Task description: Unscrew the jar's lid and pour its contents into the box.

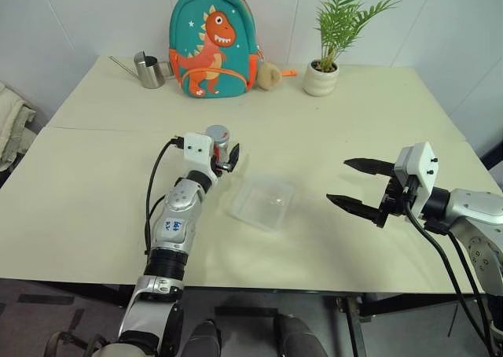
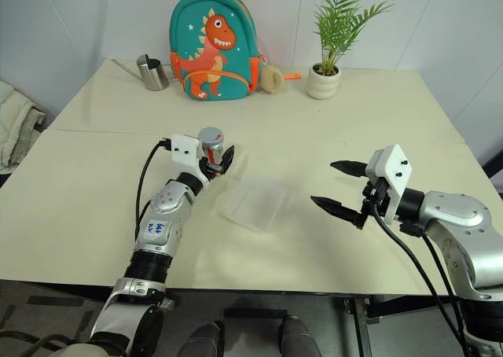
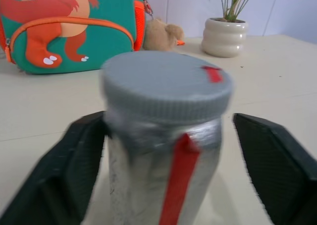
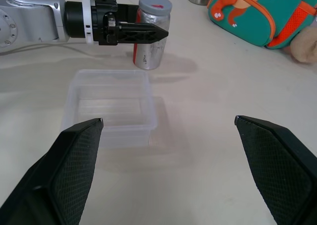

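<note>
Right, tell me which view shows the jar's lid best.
The left wrist view: the lid is close up, screwed on the jar, with its red mark plain. The right wrist view shows it from farther off behind the left gripper. Both eye views show it small, from above.

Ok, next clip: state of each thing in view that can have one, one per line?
jar: upright on the table, between the left hand's fingers
lid: on the jar
box: open, upright, looks empty
left hand: around the jar, one finger apart from it
right hand: open, holding nothing
backpack: upright, zipped
watering can: upright
plant pot: upright
</note>
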### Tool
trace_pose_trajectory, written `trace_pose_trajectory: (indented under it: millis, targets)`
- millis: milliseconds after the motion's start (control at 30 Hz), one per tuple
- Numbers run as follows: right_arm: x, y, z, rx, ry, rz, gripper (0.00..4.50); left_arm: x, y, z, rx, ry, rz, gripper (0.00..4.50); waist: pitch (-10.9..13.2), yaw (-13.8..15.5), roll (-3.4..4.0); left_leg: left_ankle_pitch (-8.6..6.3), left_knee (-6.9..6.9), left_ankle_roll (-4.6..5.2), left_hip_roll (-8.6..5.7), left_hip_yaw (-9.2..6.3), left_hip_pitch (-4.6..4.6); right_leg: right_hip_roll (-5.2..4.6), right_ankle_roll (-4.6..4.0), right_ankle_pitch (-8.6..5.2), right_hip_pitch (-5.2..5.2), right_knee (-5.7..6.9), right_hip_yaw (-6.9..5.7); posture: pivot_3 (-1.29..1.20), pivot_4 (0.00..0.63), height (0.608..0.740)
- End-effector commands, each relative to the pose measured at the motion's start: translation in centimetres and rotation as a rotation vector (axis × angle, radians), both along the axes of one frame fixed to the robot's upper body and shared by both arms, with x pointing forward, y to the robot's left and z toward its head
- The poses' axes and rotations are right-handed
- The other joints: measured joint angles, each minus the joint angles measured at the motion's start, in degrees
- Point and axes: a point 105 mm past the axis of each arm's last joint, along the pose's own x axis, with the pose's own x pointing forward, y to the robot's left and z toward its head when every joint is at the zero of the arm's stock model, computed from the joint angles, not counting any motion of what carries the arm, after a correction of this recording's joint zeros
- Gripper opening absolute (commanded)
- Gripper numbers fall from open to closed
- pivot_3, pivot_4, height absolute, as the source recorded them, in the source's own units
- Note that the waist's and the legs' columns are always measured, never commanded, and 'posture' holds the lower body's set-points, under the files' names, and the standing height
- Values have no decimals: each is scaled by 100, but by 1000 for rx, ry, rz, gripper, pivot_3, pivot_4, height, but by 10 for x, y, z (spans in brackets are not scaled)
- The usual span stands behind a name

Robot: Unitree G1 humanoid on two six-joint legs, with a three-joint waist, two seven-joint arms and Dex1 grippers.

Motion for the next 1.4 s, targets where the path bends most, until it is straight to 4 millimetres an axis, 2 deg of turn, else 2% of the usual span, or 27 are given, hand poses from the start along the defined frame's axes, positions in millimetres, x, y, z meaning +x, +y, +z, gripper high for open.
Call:
trace_pose_trajectory:
  millis: [33,67,100,500,833,967,1067,1400]
  targets:
    - [-3,-1,10,-11,-47,-8,4500,-1,-7,10,-12,-40,-32,2989,0,1,0,0,0,0,0,0,0,0,0,0,0,0,0,0,150,740]
    - [-3,-1,10,-12,-47,-8,4500,-1,-8,9,-14,-36,-33,2762,0,2,0,0,0,0,0,0,0,0,0,0,0,0,0,0,150,740]
    - [-3,-1,10,-12,-47,-8,4500,-1,-8,8,-16,-33,-32,2738,0,3,0,0,0,0,0,0,0,0,0,0,0,0,0,0,150,740]
    - [-2,5,14,-4,-65,-9,4500,-2,-3,6,-35,-9,-59,2735,0,1,0,0,0,0,0,0,0,0,1,0,0,0,0,0,150,740]
    - [-3,8,11,5,-61,-23,4500,-17,-21,10,-138,27,-354,2734,0,1,1,0,0,0,0,0,-1,0,0,0,0,-1,0,0,150,740]
    - [-3,7,11,6,-61,-32,4500,-18,-19,11,-112,45,-383,2734,0,-11,1,0,0,0,0,0,0,0,0,0,0,0,0,0,150,740]
    - [-3,8,13,9,-68,-38,4500,-20,-13,16,-72,40,-425,2734,0,-15,1,0,0,0,1,0,1,2,-1,0,0,1,0,0,150,740]
    - [-2,24,33,54,-135,-42,4500,-40,33,52,52,-18,-655,2734,0,-22,2,0,-6,0,3,0,-2,1,-6,-3,-4,-1,-1,0,150,740]
